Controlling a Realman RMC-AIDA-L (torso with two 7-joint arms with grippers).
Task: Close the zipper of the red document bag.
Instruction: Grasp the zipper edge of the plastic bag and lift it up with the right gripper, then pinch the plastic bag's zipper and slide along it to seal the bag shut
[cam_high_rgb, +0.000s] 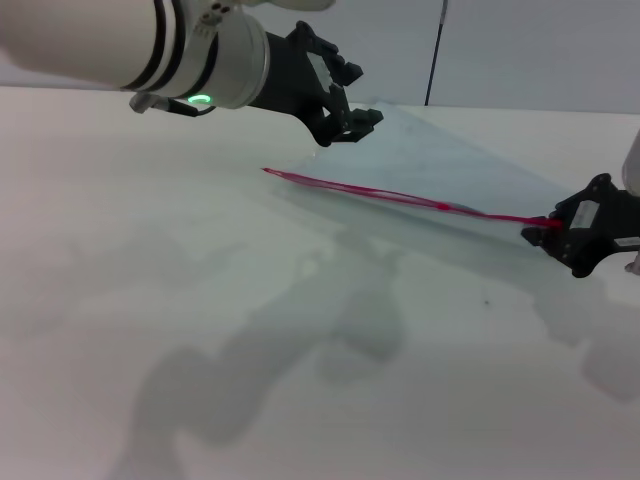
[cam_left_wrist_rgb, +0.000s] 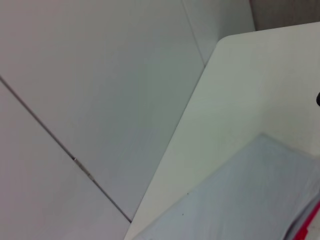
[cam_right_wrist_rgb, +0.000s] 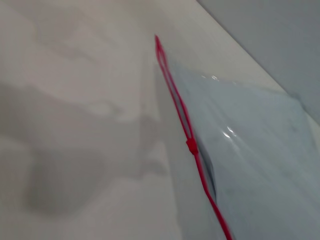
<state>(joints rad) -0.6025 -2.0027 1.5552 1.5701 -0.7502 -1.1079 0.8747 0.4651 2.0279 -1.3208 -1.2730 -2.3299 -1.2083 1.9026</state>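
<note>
At four o'clock my right gripper (cam_high_rgb: 548, 226) pinches the zipper (cam_high_rgb: 400, 196) end of the red document bag (cam_high_rgb: 440, 160). The slider (cam_right_wrist_rgb: 191, 146) sits midway, so half stays unzipped. At twelve o'clock my left gripper (cam_high_rgb: 350, 118) hovers, spread.
</note>
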